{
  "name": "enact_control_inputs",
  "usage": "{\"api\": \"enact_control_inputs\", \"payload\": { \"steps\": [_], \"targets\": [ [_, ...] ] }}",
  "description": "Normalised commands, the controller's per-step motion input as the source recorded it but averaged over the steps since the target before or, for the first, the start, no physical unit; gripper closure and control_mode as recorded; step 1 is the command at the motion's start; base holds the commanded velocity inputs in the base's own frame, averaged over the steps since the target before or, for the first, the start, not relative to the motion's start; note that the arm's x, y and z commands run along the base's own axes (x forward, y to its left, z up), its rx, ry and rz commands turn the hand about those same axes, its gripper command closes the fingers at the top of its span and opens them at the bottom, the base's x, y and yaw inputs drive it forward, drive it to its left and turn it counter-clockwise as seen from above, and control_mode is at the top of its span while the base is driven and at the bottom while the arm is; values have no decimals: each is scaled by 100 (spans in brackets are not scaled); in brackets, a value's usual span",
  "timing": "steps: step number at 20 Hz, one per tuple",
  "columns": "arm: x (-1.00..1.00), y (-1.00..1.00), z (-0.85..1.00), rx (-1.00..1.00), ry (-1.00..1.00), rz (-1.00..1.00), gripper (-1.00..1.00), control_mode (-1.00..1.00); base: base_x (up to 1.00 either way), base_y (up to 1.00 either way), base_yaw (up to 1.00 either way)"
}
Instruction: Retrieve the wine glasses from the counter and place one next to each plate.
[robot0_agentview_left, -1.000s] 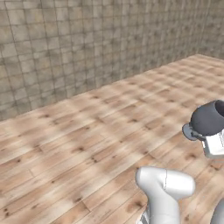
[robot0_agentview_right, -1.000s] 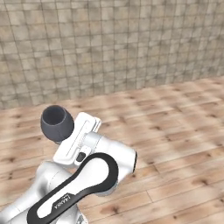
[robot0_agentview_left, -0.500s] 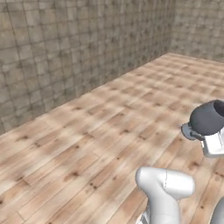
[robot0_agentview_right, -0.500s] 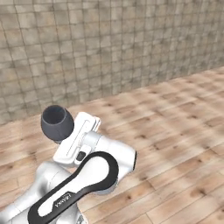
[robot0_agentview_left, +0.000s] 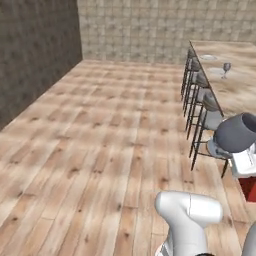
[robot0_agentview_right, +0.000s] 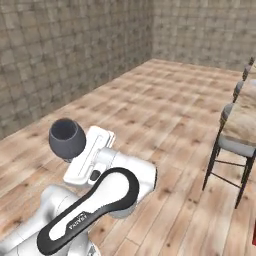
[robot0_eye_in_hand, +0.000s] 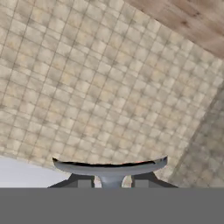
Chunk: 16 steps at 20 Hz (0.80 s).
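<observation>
My gripper is shut on the stem of the wider wine glass, whose dark smoky-grey bowl is tilted well over beside the hand. The right base view has the same bowl beside the white hand. Its round foot crosses the bottom of the hand view between my fingertips. Far off on the long marbled bar top, the slimmer pale wine glass stands next to one plate. A second plate lies beyond it. The counter is out of view.
A row of grey-seated stools lines the bar's left side, and the nearest stool is close on my right. Wooden floor spreads to the left up to tiled walls.
The whole picture has swung round: the camera moved with the base. The bar, the stools and the plates have come into view. The dark glass stays in my gripper.
</observation>
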Motion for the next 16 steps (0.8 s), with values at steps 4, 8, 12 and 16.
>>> {"api": "enact_control_inputs", "payload": {
  "steps": [4, 8, 12, 16],
  "targets": [
    [0, 0, 0, 0, 0, 0, 100, 100, 47, 37, -89],
    [0, 0, 0, 0, 0, 0, 100, 100, 67, 53, -83],
    [0, 0, 0, 0, 0, 0, 100, 100, 81, 68, -76],
    [0, 0, 0, 0, 0, 0, 100, 100, 100, 85, -67]
  ]
}}
